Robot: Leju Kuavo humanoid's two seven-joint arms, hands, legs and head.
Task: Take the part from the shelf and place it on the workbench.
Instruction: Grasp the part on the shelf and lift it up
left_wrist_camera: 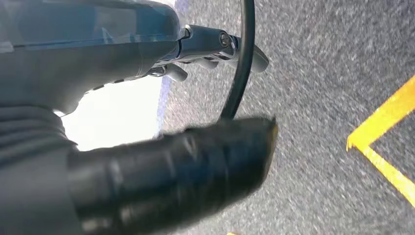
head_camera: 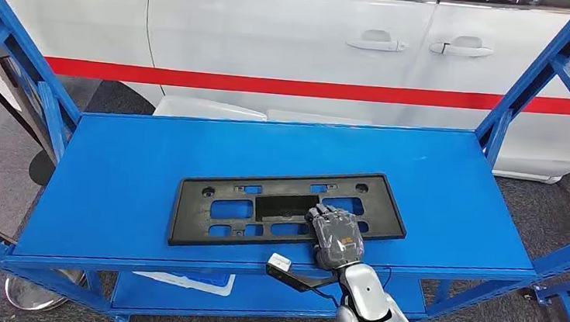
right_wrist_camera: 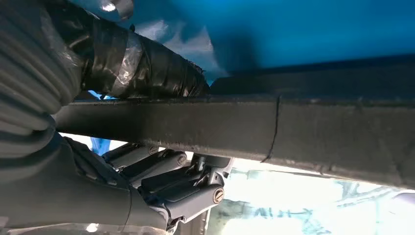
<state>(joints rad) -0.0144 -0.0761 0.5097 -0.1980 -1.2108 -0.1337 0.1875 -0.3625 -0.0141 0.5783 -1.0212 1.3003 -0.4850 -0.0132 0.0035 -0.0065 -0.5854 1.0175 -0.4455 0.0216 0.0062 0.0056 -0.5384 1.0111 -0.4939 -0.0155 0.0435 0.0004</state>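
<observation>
Tilted over the blue shelf [head_camera: 134, 163], toward its front edge and right of centre: the black license plate frame [head_camera: 278, 205], long side running left-right, slightly skewed. It has rectangular cutouts and round mounting holes; blue shows through the cutouts.

The right hand [head_camera: 335, 238] sits over the frame's near right portion, back of hand up, fingers laid on top across the cutouts. In the right wrist view the frame's edge [right_wrist_camera: 244, 129] runs between the tape-wrapped thumb [right_wrist_camera: 142, 66] on one face and the darker fingers [right_wrist_camera: 166, 183] on the other, so the hand grips the frame by its near edge. The frame's near edge is lifted off the shelf.

The silver right arm [head_camera: 374, 313] comes up from below the shelf's front lip; a small white-and-black wrist camera [head_camera: 280, 265] on a black bracket juts out left of the wrist, just in front of the lip.

The left hand [left_wrist_camera: 147, 98] is over grey speckled floor [left_wrist_camera: 313, 98] with yellow tape lines [left_wrist_camera: 386, 127]. Thumb and fingers are apart, nothing between them. A black cable [left_wrist_camera: 242, 58] crosses in front.

Surroundings: blue uprights [head_camera: 518, 88] and diagonal braces flank the shelf on both sides. A lower blue shelf [head_camera: 270, 296] carries something white [head_camera: 193, 281]. Behind the rack is a white car [head_camera: 316, 39] with a red stripe and two door handles. Metal disc on the floor at lower left [head_camera: 41, 291].
</observation>
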